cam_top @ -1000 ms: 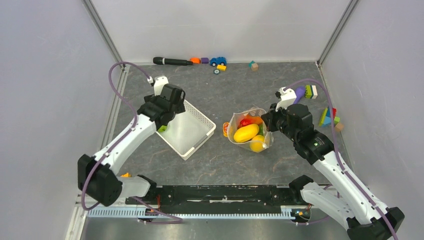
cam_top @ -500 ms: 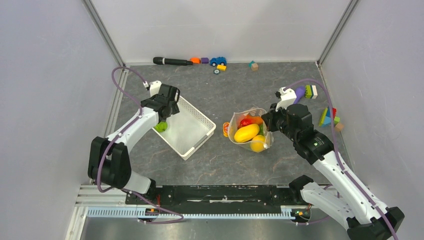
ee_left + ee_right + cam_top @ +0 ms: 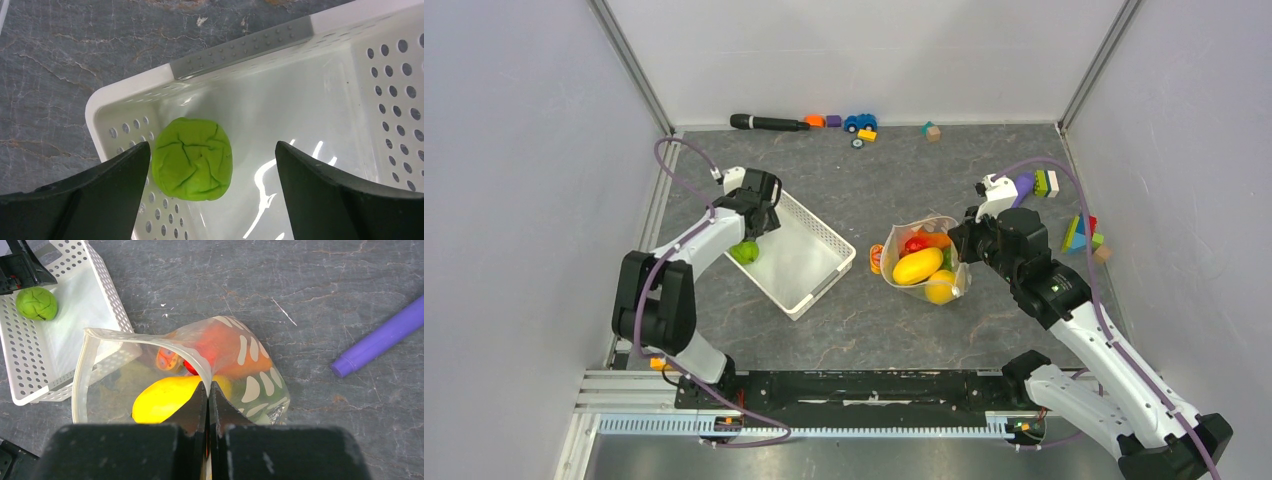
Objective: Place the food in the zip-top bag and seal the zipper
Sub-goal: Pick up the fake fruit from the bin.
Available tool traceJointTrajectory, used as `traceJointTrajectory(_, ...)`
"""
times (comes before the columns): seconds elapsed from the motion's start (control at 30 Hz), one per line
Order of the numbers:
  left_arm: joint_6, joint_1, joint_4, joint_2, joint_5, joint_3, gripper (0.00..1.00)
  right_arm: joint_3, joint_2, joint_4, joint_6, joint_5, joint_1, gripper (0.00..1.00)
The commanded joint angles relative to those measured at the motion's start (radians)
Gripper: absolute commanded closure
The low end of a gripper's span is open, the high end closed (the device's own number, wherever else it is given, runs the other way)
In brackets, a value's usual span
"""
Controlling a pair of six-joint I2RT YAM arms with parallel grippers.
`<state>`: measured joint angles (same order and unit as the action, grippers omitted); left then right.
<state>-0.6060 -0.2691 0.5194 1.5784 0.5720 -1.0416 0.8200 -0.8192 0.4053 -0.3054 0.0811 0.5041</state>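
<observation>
green cabbage (image 3: 191, 159): in a corner of the white basket (image 3: 240, 47). Looks like light hard plastic, round and probably slippery, so I'd grab across the middle.
left gripper (image 3: 212, 150): fingers spread wide, hanging over it
right gripper (image 3: 208, 390): pinched tight on the floppy zip-top bag (image 3: 250, 385) rim

The table (image 3: 874, 330) is a dark grey surface printed like slate, with pale veins and a few brownish flecks running across it. Three plain, pale grey-white panels enclose it: a back wall (image 3: 864, 50), a left wall (image 3: 514, 200) and a right wall (image 3: 1194, 150), all bare and matt. Slim aluminium posts stand in the two far corners, the left post (image 3: 629, 60) and the right post (image 3: 1101, 60), both slanting outward in the view from above. A silver slotted rail (image 3: 824, 425) runs along the near edge of the table. The light is soft and even, leaving only faint shadows on the slate pattern.
</observation>
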Motion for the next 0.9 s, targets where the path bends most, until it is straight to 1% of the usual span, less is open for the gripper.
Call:
traceJointTrajectory(0.0, -0.047, 0.020, -0.049, 0.023, -0.026, 0.006, 0.00, -0.001, 0.002, -0.042, 0.009, 0.022, 0.004, 1.00)
traceJointTrajectory(0.1, -0.049, 0.029, -0.056, 0.037, -0.057, 0.025, 0.00, -0.003, 0.007, -0.042, 0.010, 0.016, 0.003, 1.00)
traceJointTrajectory(0.37, -0.065, 0.034, -0.038, 0.071, -0.067, 0.021, 0.01, -0.005, 0.011, -0.043, 0.008, 0.025, 0.003, 1.00)
traceJointTrajectory(0.47, -0.064, 0.035, -0.039, 0.075, -0.075, 0.022, 0.05, -0.005, 0.009, -0.043, 0.008, 0.028, 0.004, 1.00)
traceJointTrajectory(0.73, -0.078, 0.034, -0.059, 0.109, -0.139, 0.032, 0.09, -0.004, 0.005, -0.041, 0.008, 0.023, 0.003, 1.00)
traceJointTrajectory(0.87, -0.077, 0.034, -0.061, 0.129, -0.157, 0.027, 0.14, -0.003, 0.005, -0.041, 0.009, 0.028, 0.004, 1.00)
